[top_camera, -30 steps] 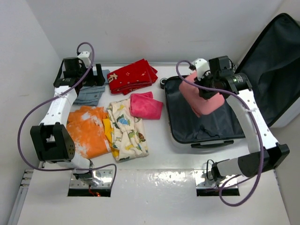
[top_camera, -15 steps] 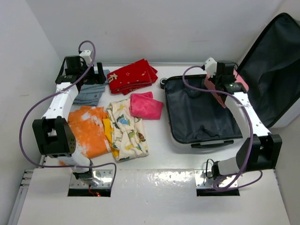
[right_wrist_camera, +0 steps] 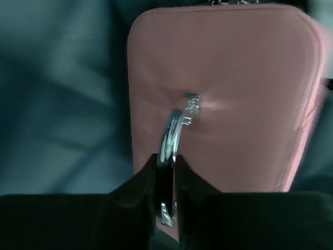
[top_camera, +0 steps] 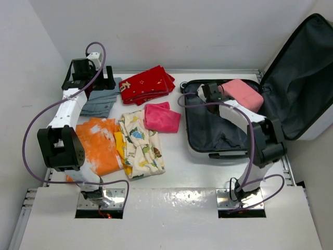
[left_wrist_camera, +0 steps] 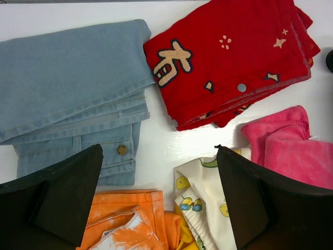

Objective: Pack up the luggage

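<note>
The right gripper [right_wrist_camera: 165,159] is clenched on the metal handle [right_wrist_camera: 174,130] of the pink box [top_camera: 242,94], which seemingly rests in the far corner of the open luggage [top_camera: 208,130]. The left gripper [left_wrist_camera: 158,153] hangs spread wide, well apart.

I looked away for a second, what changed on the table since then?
The right end effector, still clamped on the metal handle of the pink box, swung it from above the middle of the luggage down to the far end by the lid. The left end effector stayed open above the unmoved clothes.
</note>
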Motion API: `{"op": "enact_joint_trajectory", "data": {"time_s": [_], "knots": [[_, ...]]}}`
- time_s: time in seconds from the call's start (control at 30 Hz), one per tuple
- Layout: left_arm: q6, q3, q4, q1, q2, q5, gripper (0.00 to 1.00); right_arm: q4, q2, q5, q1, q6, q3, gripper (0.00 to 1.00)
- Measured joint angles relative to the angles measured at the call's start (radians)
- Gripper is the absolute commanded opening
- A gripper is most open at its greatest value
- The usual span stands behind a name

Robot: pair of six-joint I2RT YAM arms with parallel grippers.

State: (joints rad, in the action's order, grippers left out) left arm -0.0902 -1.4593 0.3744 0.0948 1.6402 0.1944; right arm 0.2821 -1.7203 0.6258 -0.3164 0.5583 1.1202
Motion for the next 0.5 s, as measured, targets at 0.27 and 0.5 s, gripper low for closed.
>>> {"op": "enact_joint_trajectory", "data": {"time_s": [0.27, 0.5], "knots": [[-0.005, 0.0, -0.002, 0.001, 0.0, 0.007, 0.95, 0.387, -0.146, -0.237, -0.016, -0.307, 0.207, 0.63], [-0.008, 0.036, -0.047, -0.026, -0.034, 0.113, 0.86, 0.56, -0.141, -0.399, 0.005, -0.415, 0.415, 0.68]]}}
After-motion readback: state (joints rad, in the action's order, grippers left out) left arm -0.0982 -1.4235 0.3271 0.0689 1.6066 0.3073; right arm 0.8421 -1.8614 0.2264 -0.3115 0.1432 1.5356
